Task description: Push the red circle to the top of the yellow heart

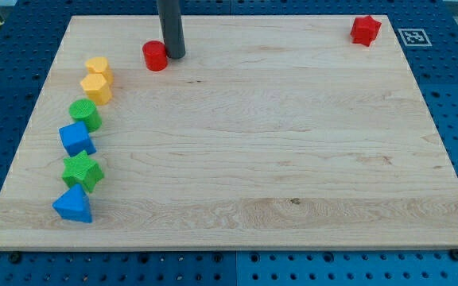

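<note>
step: pushing, near the end | my tip [173, 56] touches the red circle [155, 56] on its view's right | circle near the yellow heart [98, 69], up-right of it | no jaws, only rod | next: short nudge toward view's left

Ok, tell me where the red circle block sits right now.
The red circle block sits near the wooden board's top edge, left of centre, touching my tip on its right, with the yellow heart block to its left.
</note>
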{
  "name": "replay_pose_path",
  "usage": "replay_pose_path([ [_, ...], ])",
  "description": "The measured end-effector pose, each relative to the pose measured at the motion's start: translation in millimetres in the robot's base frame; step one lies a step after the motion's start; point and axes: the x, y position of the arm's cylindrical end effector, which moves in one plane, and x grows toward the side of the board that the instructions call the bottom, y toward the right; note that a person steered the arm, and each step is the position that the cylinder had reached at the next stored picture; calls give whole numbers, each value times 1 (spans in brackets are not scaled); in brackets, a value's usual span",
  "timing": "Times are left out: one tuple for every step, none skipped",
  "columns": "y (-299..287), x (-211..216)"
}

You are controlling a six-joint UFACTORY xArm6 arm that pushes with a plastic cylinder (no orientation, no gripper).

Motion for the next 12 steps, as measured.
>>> replay_pose_path([
  [0, 0],
  [8, 1],
  [19, 8],
  [23, 15],
  [22, 15],
  [12, 18],
  [-13, 24],
  [-48, 23],
  [-61, 20],
  [-59, 24],
  [-39, 24],
  [-37, 10],
])
